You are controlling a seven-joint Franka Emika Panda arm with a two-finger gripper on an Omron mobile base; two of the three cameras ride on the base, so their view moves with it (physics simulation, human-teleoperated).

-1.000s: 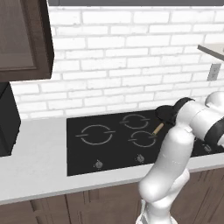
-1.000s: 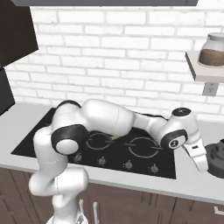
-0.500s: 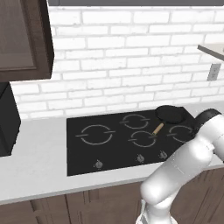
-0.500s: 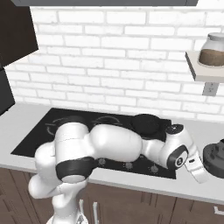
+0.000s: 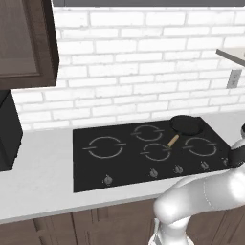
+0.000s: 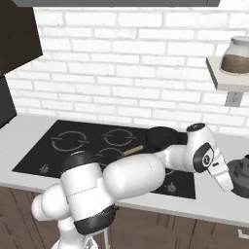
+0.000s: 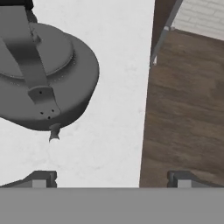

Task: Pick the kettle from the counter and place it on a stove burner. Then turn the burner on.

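The dark grey kettle (image 7: 43, 83) with its arched handle sits on the pale counter (image 7: 113, 131), in the upper left of the hand view. My gripper (image 7: 111, 179) is open, its two fingertips (image 7: 41, 179) low in that view, and the kettle lies ahead and to one side, not between them. In the right base view the arm stretches right and the gripper (image 6: 226, 182) hangs just left of the kettle (image 6: 241, 174) at the counter's (image 6: 214, 204) right end. The largest stove burner (image 5: 106, 147) is the left ring of the cooktop, also the burner (image 6: 70, 141) seen from the right.
A black frying pan (image 5: 186, 125) with a wooden handle rests on the cooktop's back right ring. Knobs (image 5: 153, 173) line the cooktop's front edge. A jar (image 6: 235, 49) stands on a wall shelf above the kettle. The counter's front edge (image 7: 146, 109) runs close beside the kettle.
The arm's elbow has swung from over the cooktop toward the front, with the open gripper still beside the kettle. The kettle and pan have not moved.
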